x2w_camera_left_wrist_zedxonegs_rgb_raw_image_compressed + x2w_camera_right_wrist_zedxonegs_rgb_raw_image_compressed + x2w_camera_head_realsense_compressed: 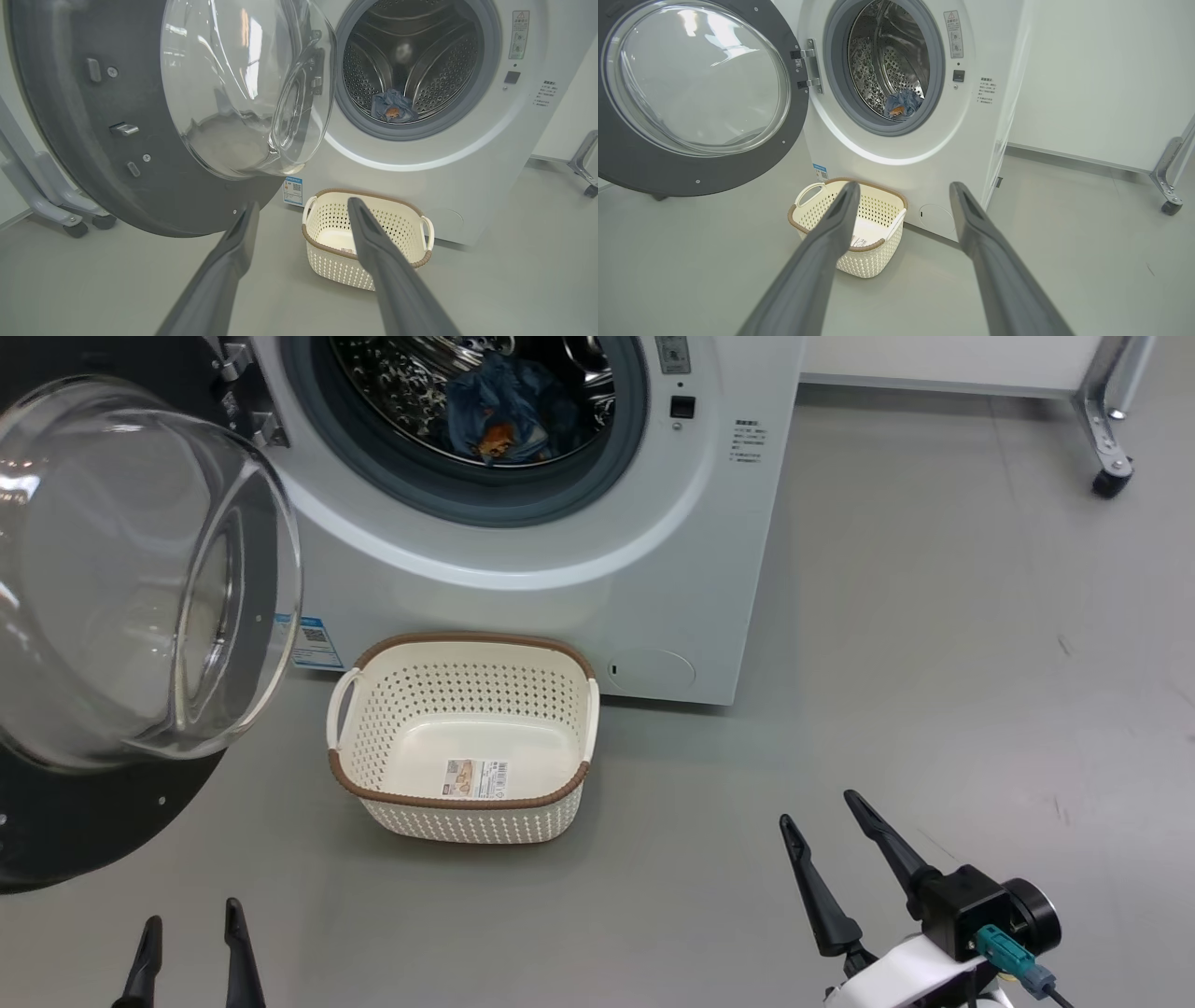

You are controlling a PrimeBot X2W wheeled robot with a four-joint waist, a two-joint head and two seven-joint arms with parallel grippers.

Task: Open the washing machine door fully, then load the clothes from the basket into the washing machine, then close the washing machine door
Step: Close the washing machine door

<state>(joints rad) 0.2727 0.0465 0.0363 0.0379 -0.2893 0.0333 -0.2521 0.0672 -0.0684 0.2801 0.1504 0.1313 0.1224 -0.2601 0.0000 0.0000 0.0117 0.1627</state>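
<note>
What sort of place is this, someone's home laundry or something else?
Probably a test lab set up as a laundry corner, not a home: a washing machine with its door open, a basket on a bare grey floor, and a wheeled frame.

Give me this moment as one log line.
door: open wide | clothes: inside washing machine | basket: empty, on floor | left hand: open, empty | right hand: open, empty | pending: close door

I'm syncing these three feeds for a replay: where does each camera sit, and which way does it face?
Head: high, looking down at the basket before the washing machine; left fingers, right fingers at bottom.
Left wrist: low, facing the open door; own fingers rise from below.
Right wrist: low, facing the drum; own fingers likewise.
All share: clothes inside the drum.
</note>
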